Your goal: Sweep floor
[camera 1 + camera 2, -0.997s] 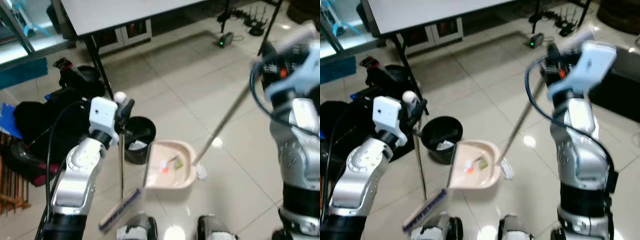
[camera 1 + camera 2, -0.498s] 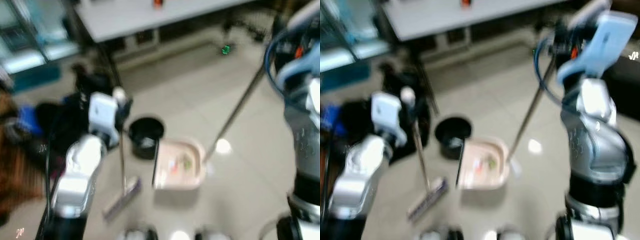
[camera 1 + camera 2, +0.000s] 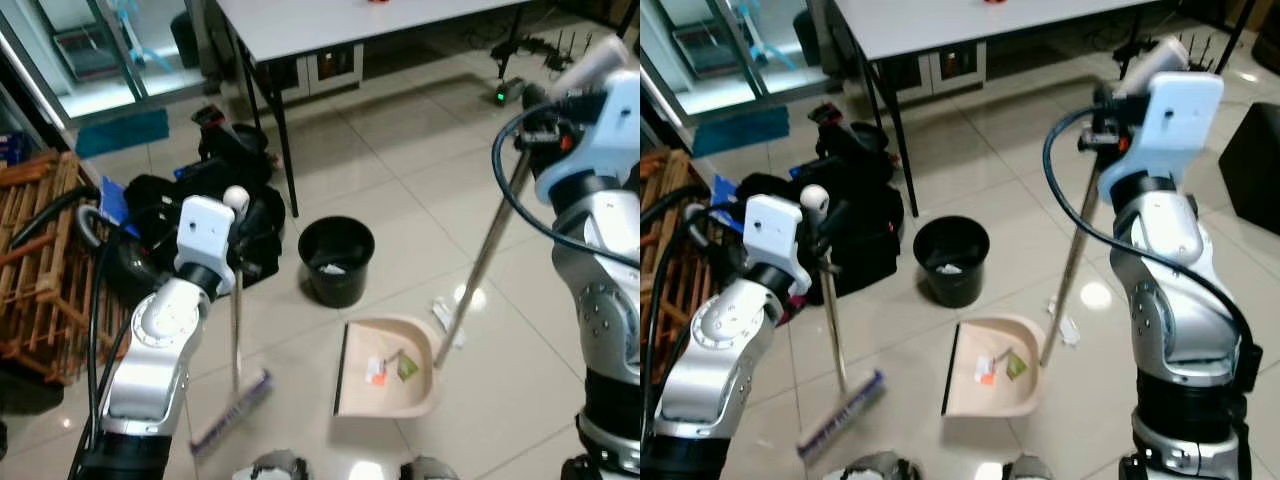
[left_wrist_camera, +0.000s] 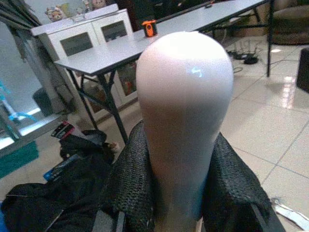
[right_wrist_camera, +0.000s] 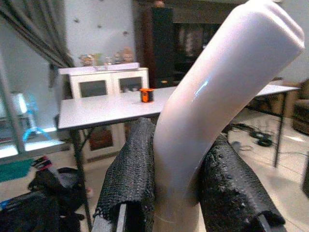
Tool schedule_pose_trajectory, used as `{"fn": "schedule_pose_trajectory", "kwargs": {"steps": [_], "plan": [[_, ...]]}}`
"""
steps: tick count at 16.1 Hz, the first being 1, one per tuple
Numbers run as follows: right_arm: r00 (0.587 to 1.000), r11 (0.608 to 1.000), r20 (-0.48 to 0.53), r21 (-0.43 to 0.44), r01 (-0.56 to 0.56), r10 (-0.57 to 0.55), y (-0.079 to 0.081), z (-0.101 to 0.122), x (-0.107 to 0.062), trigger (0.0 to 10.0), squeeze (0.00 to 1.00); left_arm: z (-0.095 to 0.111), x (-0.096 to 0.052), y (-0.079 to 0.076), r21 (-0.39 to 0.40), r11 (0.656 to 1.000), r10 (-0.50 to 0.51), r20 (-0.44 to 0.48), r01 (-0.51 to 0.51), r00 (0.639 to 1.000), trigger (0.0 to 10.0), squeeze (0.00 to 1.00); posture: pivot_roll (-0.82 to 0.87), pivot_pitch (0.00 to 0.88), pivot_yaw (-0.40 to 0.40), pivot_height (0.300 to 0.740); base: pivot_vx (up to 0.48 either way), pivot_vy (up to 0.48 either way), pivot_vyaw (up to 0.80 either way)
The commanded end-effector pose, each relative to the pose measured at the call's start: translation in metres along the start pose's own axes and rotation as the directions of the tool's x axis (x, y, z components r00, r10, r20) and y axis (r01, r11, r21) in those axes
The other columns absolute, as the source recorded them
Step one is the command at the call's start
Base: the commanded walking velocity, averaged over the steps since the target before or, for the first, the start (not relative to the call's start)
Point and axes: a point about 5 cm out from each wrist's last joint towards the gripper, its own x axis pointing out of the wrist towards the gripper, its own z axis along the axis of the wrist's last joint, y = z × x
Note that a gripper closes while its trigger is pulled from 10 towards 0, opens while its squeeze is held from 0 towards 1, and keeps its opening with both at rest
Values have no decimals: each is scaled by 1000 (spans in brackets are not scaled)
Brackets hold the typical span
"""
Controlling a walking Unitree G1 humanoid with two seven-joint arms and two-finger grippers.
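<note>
Left gripper (image 4: 181,193): our jaws are clamped on the white rounded top of the broom handle; the black textured fingers (image 4: 130,179) press it from both sides.
Broom (image 3: 236,340): a thin metal pole standing nearly upright at our left, ending in a purple-bristled head (image 3: 230,412) that rests on the glossy beige tiled floor (image 3: 400,170).
Right gripper (image 5: 176,193): our jaws are closed around the curved white grip of the dustpan handle.
Dustpan handle (image 3: 485,255): a long silver pole slanting down from our right arm to the back edge of the pan.
Dustpan (image 3: 385,368): a beige plastic pan held a little above the floor just in front of our feet, with a few small scraps inside, one orange and one green (image 3: 407,368).
Bin (image 3: 336,260): a small round black bucket standing on the floor near the dustpan's far side, apart from it, with pale litter inside.
Table (image 3: 330,20): a grey-topped table with black legs, beyond the bin.
Bags (image 3: 225,215): a heap of black bags on the floor by the table leg, at our left.
Crate (image 3: 35,270): a brown wooden slatted rack at the far left.
</note>
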Motion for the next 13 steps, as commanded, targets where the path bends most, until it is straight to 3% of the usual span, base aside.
{"fn": "schedule_pose_trajectory", "kwargs": {"steps": [1, 8, 10, 13], "plan": [[996, 1000, 86, 18, -3, 1, 4, 16, -1, 10000, 0, 2, -3, 6, 24, 999, 24, 3, -24, 1000, 10000, 0, -60, 97, 70, 740, 0, 307, 0], [995, 999, 93, 39, 37, -41, 1, 19, -1, 10000, 0, 3, -2, 7, 34, 999, 18, 1, -18, 1000, 10000, 0, -63, 100, 74, 740, 0, 313, 0], [994, 998, 97, 45, 42, -46, 1, 20, -1, 10000, 0, 6, 0, 5, 99, 995, -7, 12, 6, 1000, 10000, 0, -63, 101, 75, 740, 0, 0, 0], [993, 998, 101, 45, 50, -55, 0, 22, 0, 10000, 0, 6, 1, 6, 89, 996, 9, 8, -10, 1000, 10000, 0, -64, 100, 78, 740, 0, -426, 0]]}}
